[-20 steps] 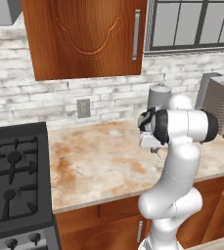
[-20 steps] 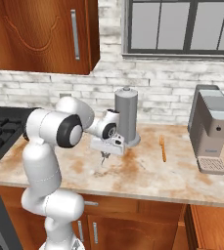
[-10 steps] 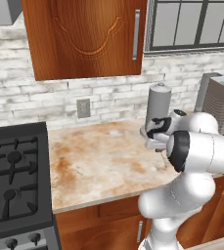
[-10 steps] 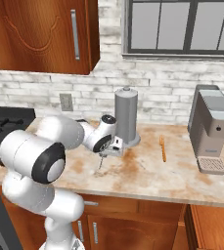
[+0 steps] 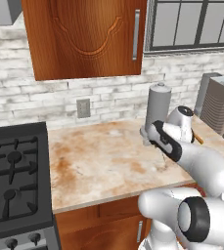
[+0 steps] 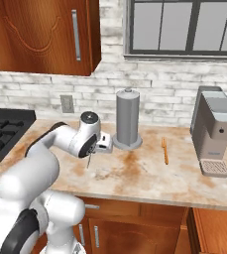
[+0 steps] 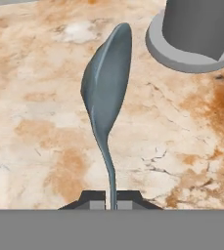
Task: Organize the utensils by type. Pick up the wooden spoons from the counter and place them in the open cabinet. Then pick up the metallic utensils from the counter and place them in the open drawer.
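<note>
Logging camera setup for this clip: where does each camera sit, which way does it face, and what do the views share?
Left base view: behind the arm's left, looking forward and down at the counter; arm at lower right.
Right base view: behind its right, same counter; arm at lower left, wooden spoon beyond.
Hand view: on the hand, looking along the gripper, shut on the metal spoon.
Shared: the grey canister.

2 base cameras look forward and down from behind, left and right, sharing the counter [image 5: 103, 161] and grey canister [image 6: 128, 119]; the hand camera sits close above the counter [image 7: 45, 122]
</note>
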